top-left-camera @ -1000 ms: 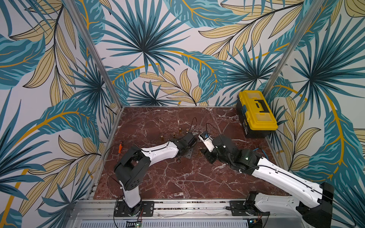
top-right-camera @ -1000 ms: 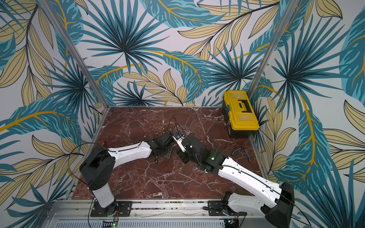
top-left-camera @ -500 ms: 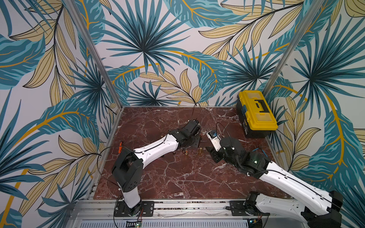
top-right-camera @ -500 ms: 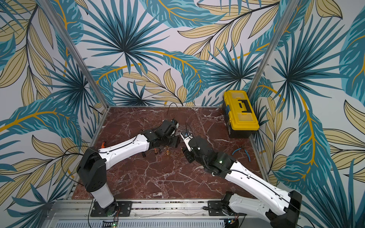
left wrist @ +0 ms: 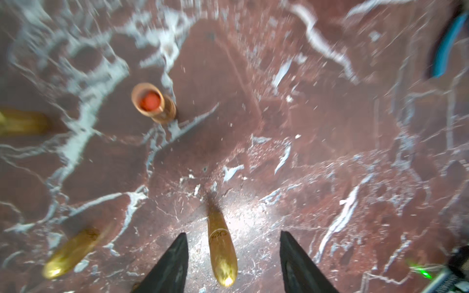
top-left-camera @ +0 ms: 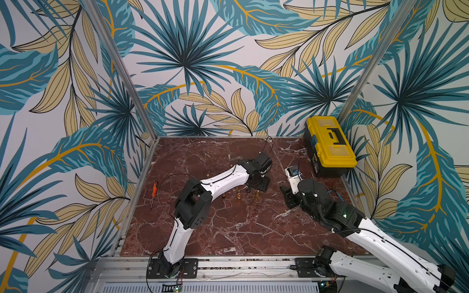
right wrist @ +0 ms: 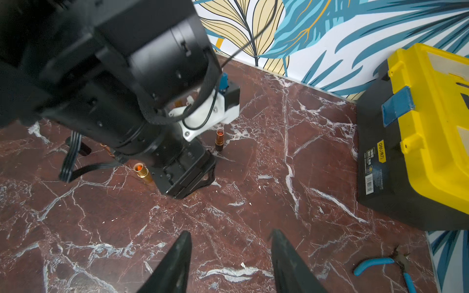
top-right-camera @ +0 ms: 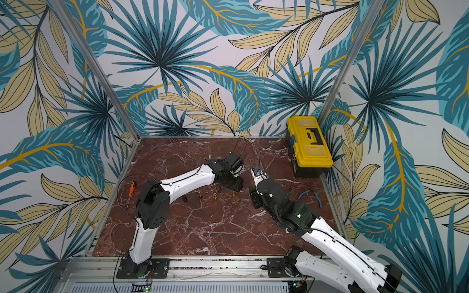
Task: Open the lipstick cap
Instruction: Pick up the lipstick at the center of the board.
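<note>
In the left wrist view the left gripper is seen at the lower middle of the frame with its two black fingers spread. A gold tube stands between them on the red marble table and is touched by neither. Whether it is a loose cap or a capped lipstick cannot be told. An open lipstick, its red tip exposed, is seen upright at the upper left. Another gold piece is blurred at the lower left. In the right wrist view the right gripper is shown at the bottom centre, likewise spread, with nothing between its fingers. A yellow toolbox is seen at the right of centre in both top views, and blue pliers lie near it.
</note>
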`<state>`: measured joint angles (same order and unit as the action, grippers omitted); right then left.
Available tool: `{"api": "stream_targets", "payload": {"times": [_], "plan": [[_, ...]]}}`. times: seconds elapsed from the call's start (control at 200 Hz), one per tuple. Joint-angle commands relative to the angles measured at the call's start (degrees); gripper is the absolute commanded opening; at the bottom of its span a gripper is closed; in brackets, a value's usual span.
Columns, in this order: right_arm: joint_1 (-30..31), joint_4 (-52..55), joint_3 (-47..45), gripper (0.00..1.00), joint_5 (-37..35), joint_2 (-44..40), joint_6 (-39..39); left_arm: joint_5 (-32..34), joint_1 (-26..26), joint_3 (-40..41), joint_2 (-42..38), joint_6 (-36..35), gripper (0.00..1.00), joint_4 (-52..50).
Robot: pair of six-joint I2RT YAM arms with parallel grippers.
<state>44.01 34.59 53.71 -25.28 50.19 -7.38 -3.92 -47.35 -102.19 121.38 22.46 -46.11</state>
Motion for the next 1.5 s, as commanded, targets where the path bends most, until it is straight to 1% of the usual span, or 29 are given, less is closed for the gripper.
{"api": "stream_targets", "payload": {"times": [0.0,0.19,0.371,0.466,0.806,0.866,1.032,1.237,1.287,1.492], "plan": [[-0.41,0.66,-1.24,0.52,-0.74,-0.88,-1.19,2.23,-0.73,-2.1,-0.04,0.04,0.58,-1.87],[-0.8,0.38,-1.42,0.52,-0.52,-0.78,-1.33,3.43,-1.03,-0.8,-0.41,0.13,0.57,-2.41],[-0.95,-0.36,-1.68,0.53,0.11,-0.14,-1.18,3.56,-1.34,-0.19,-0.72,0.39,0.49,-2.5],[-1.17,-0.49,-1.68,0.53,0.7,0.19,-1.12,4.85,-1.68,-0.1,-0.84,0.35,0.46,-2.56],[-1.3,-0.67,-1.77,0.53,1.51,0.16,-1.02,4.51,-2.11,0.17,-0.27,-0.31,0.46,-3.73],[-1.35,-0.73,-1.68,0.53,1.38,0.35,-1.04,4.36,-2.3,0.25,-0.29,-0.47,0.44,-3.73],[-1.38,-0.87,-1.77,0.53,1.37,0.37,-1.03,4.34,-2.48,0.31,-0.1,-0.65,0.4,-3.73],[-1.35,-0.75,-1.77,0.53,0.85,-0.05,-1.01,3.85,-2.48,0.24,0.49,-0.52,0.39,-3.9],[-1.33,-0.79,-1.77,0.53,1.08,-0.02,-1.05,3.91,-2.48,0.33,0.51,-0.52,0.37,-3.97],[-1.36,-0.82,-1.77,0.53,1.2,0.04,-0.99,4.19,-2.48,0.59,1.2,-0.57,0.37,-4.34]]}}
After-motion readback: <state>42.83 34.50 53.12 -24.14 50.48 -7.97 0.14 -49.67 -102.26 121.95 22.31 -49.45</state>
